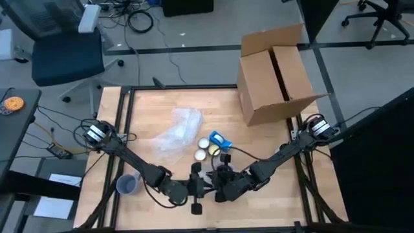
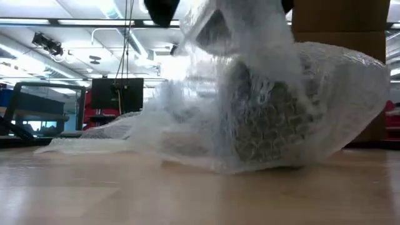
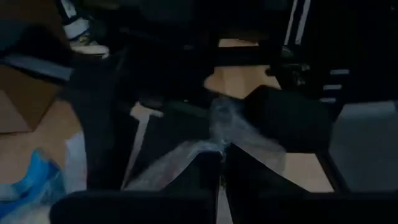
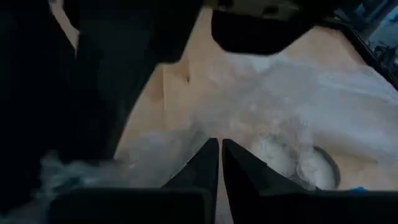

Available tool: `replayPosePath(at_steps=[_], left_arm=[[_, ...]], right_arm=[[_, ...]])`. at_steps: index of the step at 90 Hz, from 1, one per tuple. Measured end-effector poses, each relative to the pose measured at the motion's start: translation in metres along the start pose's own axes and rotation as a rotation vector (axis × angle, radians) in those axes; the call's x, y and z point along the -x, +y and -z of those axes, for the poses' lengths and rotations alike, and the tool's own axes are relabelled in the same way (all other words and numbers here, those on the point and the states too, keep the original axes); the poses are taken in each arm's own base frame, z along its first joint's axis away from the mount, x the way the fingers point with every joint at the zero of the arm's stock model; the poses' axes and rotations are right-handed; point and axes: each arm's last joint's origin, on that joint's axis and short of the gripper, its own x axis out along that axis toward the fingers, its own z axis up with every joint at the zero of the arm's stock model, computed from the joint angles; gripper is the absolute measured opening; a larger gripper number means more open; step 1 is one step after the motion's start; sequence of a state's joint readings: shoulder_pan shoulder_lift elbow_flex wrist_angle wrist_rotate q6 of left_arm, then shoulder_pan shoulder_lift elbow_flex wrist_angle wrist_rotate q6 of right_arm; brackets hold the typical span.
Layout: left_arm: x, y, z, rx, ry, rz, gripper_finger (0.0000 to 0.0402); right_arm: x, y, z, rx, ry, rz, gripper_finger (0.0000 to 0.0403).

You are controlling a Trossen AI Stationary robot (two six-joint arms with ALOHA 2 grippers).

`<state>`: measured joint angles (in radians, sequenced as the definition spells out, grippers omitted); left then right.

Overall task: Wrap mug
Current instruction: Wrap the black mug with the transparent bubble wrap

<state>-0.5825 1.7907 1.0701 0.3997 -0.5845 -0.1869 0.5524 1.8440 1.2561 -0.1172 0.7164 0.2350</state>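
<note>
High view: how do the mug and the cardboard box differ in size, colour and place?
The mug is small, round, grey-blue; the cardboard box is large, angular, brown. The mug stands beside the left arm; the cardboard box sits at the far right corner of the table. Both are open.

Cardboard box [image 1: 275,74]; office chair [image 1: 65,48]; tape rolls [image 1: 207,148]

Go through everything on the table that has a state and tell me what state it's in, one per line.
Cardboard box: open, flaps up, standing upright.
Bubble wrap: crumpled loosely, one edge pinched by both grippers.
Blue cup: upright, unwrapped, beside the left arm.
Left gripper: shut on the bubble wrap.
Right gripper: shut on the bubble wrap.
</note>
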Motion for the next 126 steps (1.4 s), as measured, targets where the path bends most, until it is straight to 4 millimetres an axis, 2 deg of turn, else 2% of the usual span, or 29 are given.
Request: replayPosePath(at_steps=[12, 37, 64, 75, 90, 126], left_arm=[[-0.003, 0.008, 0.006, 0.005, -0.001, -0.019, 0.0000], [-0.010, 0.019, 0.006, -0.074, 0.009, -0.048, 0.0000], [-0.016, 0.031, -0.001, -0.127, -0.022, -0.081, 0.0000], [-0.018, 0.035, -0.002, -0.157, -0.029, -0.092, 0.0000], [-0.019, 0.036, -0.002, -0.186, -0.027, -0.079, 0.0000], [-0.018, 0.033, -0.002, -0.206, -0.034, -0.070, 0.0000]], right_arm=[[-0.004, -0.003, 0.008, -0.046, 0.012, 0.011, 0.0000], [-0.005, -0.002, 0.006, -0.093, -0.040, 0.001, 0.0000], [0.013, -0.017, -0.006, -0.187, -0.025, -0.037, 0.0000], [0.013, -0.023, -0.006, -0.260, 0.003, -0.034, 0.0000], [0.008, -0.030, -0.005, -0.321, 0.057, -0.081, 0.0000], [-0.012, -0.054, -0.005, -0.323, 0.217, -0.324, 0.0000]])
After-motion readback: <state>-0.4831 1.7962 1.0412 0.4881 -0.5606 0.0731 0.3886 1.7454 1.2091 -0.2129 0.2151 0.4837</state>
